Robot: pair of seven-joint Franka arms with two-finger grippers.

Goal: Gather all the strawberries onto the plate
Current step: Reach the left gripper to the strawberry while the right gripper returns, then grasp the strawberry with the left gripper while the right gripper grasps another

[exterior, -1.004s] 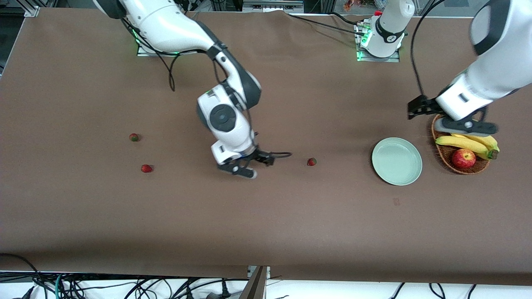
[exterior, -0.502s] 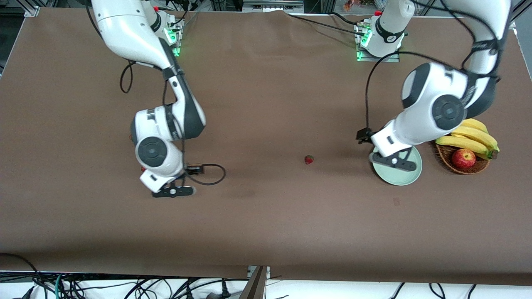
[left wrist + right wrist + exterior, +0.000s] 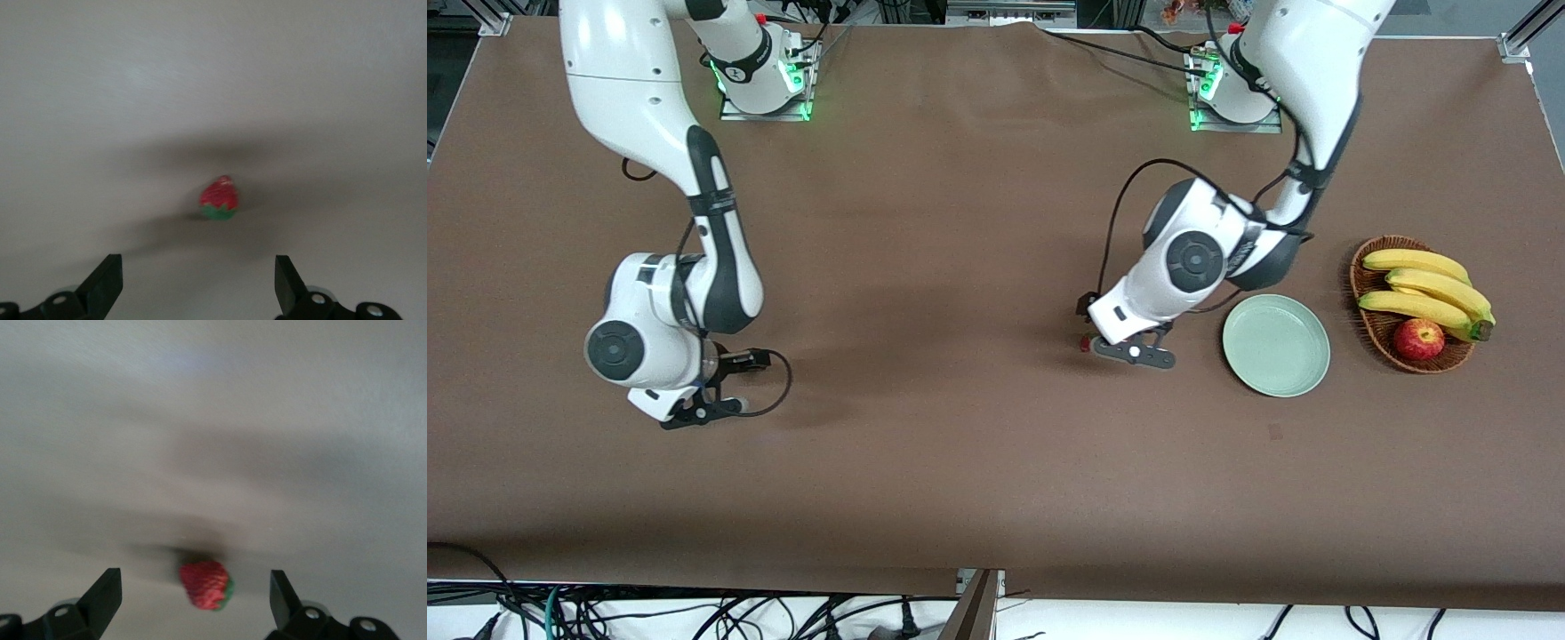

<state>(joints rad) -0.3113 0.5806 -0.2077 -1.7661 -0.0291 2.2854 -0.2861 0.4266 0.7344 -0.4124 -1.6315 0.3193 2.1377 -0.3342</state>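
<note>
Strawberries (image 3: 219, 199) (image 3: 205, 585) lie half-hidden under each spread end effector, left (image 3: 1136, 352) and right (image 3: 701, 412).

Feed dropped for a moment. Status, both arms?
Left end effector open over small red strawberry beside round mint-green plate. Right end effector open over second strawberry. Plate empty. Nothing in the way.

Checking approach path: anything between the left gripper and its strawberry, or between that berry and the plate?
Nothing visible. The left gripper hangs open over the strawberry, only bare table between the jaws. The stretch to the plate is bare too.
</note>
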